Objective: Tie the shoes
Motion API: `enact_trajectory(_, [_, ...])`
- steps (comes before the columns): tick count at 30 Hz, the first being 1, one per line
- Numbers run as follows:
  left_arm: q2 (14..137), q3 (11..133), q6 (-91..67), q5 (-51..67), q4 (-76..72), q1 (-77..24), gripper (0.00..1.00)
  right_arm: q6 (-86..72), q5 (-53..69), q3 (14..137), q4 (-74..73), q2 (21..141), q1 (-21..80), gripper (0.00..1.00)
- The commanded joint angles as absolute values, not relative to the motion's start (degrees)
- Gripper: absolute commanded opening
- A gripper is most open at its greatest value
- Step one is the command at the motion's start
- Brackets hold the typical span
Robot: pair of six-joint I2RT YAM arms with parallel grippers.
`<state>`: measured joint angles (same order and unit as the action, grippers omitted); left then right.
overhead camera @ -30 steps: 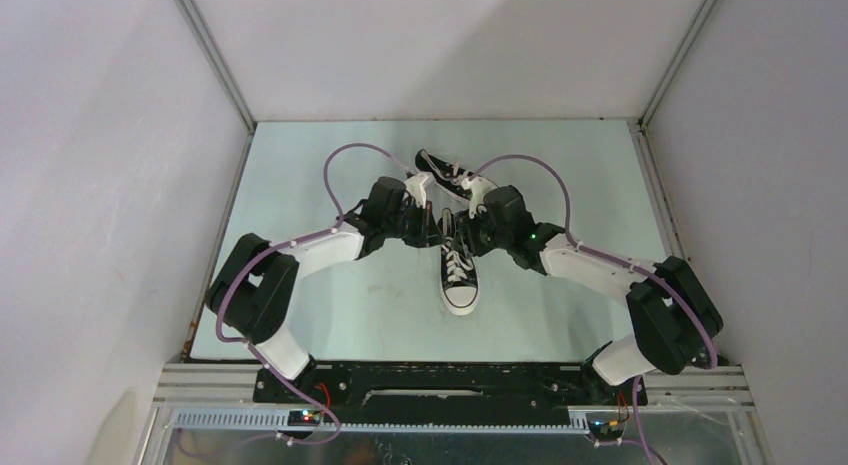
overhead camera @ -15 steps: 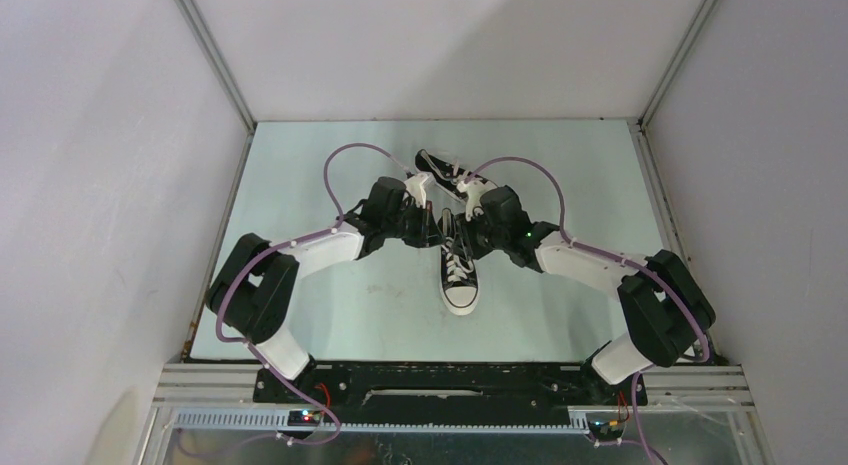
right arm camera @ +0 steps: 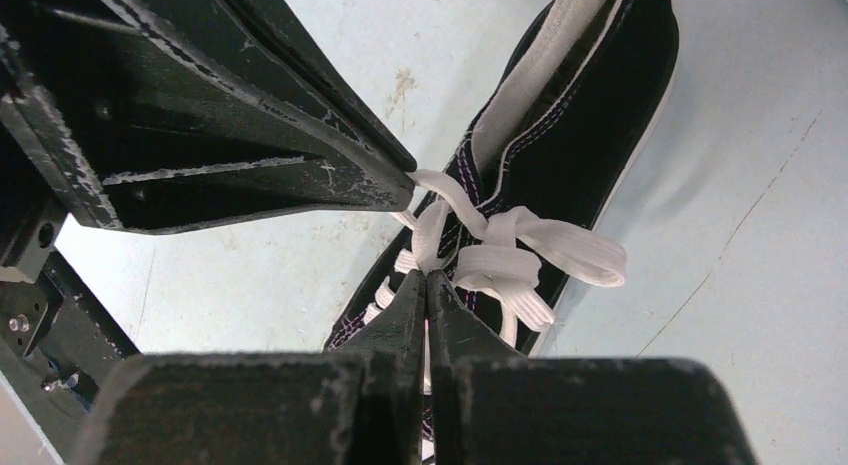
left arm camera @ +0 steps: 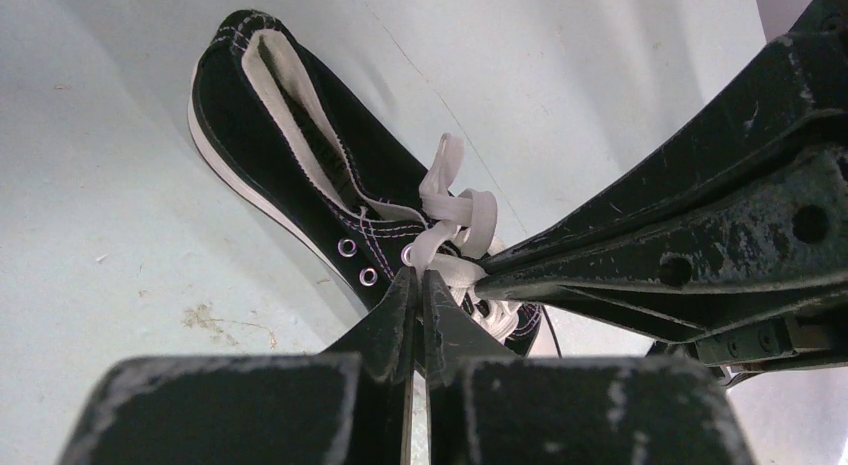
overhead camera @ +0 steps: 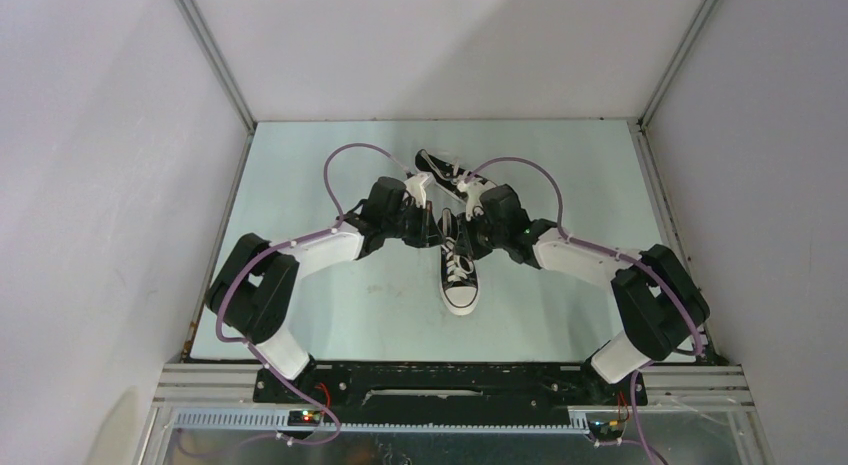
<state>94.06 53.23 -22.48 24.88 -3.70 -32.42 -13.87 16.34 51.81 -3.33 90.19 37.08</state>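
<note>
Pale green table [overhead camera: 300, 185] between white walls. At centre, near shoe [overhead camera: 459, 277], toe cap toward 6 o'clock. At 12 o'clock of it, far shoe [overhead camera: 437, 168], lying slantwise, partly hidden by the arms. Left gripper [left arm camera: 418, 275] at 9 o'clock of the near shoe's throat, jaws pressed together on a strand of the white laces [left arm camera: 458, 207]. Right gripper [right arm camera: 427, 277] at 3 o'clock, tip to tip with it, jaws likewise clamped on a lace strand. Loose loops bunched between both tips.
</note>
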Motion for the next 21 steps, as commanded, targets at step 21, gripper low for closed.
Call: enact_trajectory(21, [91.14, 54.05, -22.14, 26.25, -5.16, -31.9, 0.05, -15.71, 22.7, 50.54, -0.58, 86.82, 34.13, 0.0])
